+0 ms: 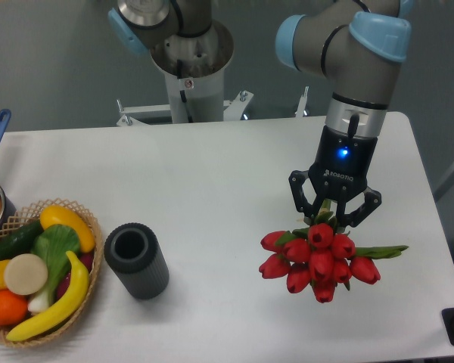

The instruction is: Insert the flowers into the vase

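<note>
Gripper point(334, 215) clamped on the stems of the tulip bunch point(315, 261), red buds hanging toward the camera over the right side of the white worktop point(212, 174). Well apart to the left, ribbed dark grey vase point(136, 259), upright, mouth open, just beside the wicker fruit basket point(91, 261). Likely risks: stems slipping, or snagging the narrow mouth and toppling the vase toward the basket.
</note>
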Available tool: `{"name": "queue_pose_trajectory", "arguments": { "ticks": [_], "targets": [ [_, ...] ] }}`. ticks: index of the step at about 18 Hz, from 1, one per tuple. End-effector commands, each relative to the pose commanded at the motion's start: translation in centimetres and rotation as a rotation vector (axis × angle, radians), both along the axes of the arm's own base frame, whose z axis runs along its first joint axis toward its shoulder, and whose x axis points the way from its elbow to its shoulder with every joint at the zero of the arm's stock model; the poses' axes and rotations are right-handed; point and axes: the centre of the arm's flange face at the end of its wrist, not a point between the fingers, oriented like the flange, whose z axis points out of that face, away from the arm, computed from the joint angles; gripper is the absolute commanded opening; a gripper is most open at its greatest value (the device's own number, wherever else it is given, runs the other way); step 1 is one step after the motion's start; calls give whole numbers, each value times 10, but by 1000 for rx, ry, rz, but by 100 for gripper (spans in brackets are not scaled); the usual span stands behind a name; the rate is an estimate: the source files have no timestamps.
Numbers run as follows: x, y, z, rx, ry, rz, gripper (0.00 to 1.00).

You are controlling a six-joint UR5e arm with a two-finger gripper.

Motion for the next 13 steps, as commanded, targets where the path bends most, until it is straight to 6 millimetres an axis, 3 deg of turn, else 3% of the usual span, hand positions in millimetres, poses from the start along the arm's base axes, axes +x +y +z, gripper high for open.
{"name": "queue_pose_trajectory", "arguments": {
  "ticks": [11,13],
  "targets": [
    [1,7,-5,9,9,-7,36],
    [16,23,-5,10,8,-38,36]
  ]
}}
